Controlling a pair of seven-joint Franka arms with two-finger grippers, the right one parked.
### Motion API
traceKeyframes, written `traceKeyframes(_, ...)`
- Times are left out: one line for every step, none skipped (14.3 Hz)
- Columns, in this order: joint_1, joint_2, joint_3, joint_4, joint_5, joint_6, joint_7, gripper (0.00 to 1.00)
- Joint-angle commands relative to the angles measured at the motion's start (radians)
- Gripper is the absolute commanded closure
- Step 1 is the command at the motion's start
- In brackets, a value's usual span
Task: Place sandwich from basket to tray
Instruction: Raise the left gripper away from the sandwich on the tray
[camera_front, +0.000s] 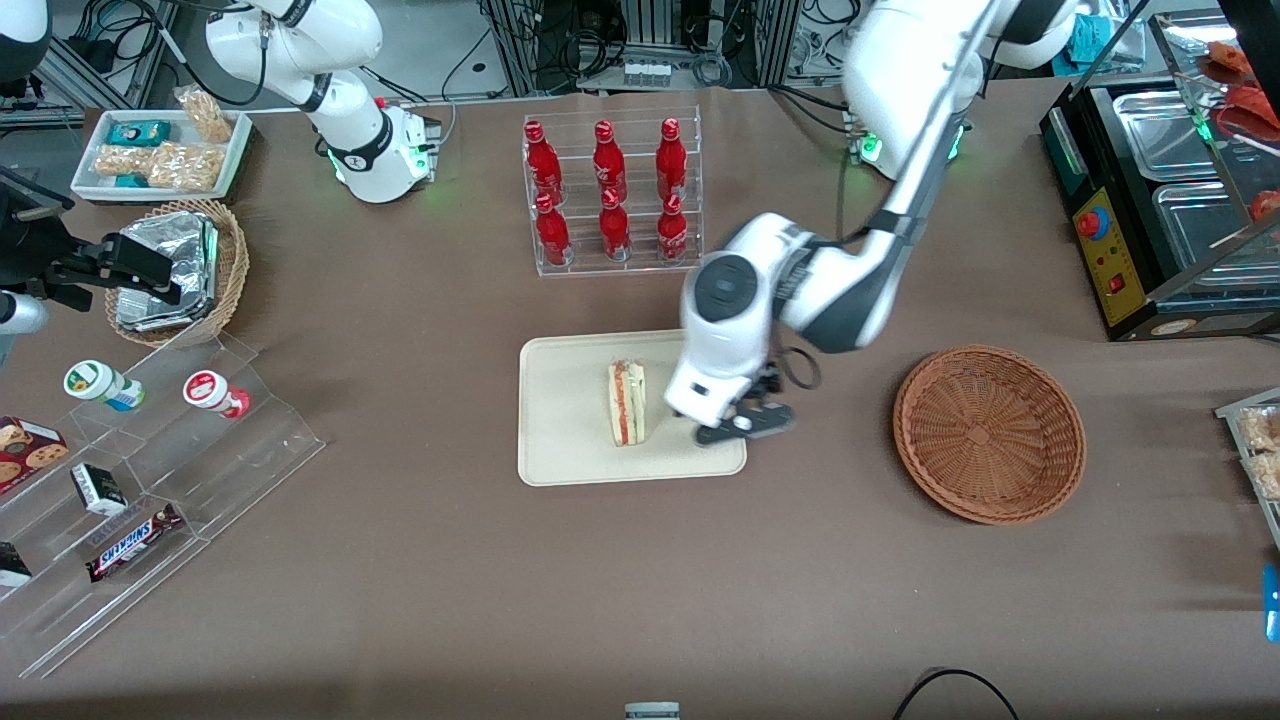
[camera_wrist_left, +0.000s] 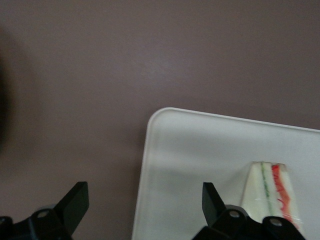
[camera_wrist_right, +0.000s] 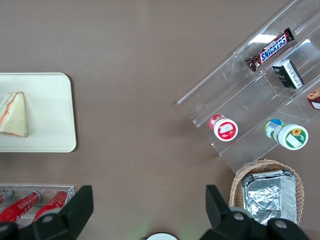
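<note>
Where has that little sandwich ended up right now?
The sandwich lies on the cream tray mid-table, nearer the front camera than the bottle rack. The gripper hovers beside it, jaws open; the basket sits empty.

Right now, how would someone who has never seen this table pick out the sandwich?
Find the cream tray nearer the camera than the rack of red bottles. The sandwich lies on it, beside the open gripper. It is the tray's only item: a white wedge with red and green layers.

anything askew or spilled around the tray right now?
Nothing stands out. The sandwich lies flat and intact on the tray, the basket sits upright and empty, and the gripper hangs open over the tray's edge, holding nothing.
</note>
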Motion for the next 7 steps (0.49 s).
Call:
traceKeyframes(0.107, -0.176, -0.011, -0.189, -0.096, -0.019, 0.238, 0.0)
traceKeyframes(0.15, -0.216, -0.009, -0.204, -0.121, -0.072, 0.332, 0.0)
traceKeyframes(0.199, -0.252, -0.009, -0.201, -0.144, -0.164, 0.416, 0.0)
traceKeyframes(0.235, -0.279, -0.009, -0.194, -0.153, -0.242, 0.476, 0.0)
traceKeyframes(0.264, -0.311, -0.008, -0.192, -0.153, -0.296, 0.524, 0.0)
traceKeyframes(0.278, -0.351, -0.006, -0.192, -0.147, -0.347, 0.561, 0.0)
traceKeyframes(0.288, -0.383, 0.0, -0.191, -0.135, -0.384, 0.569, 0.0)
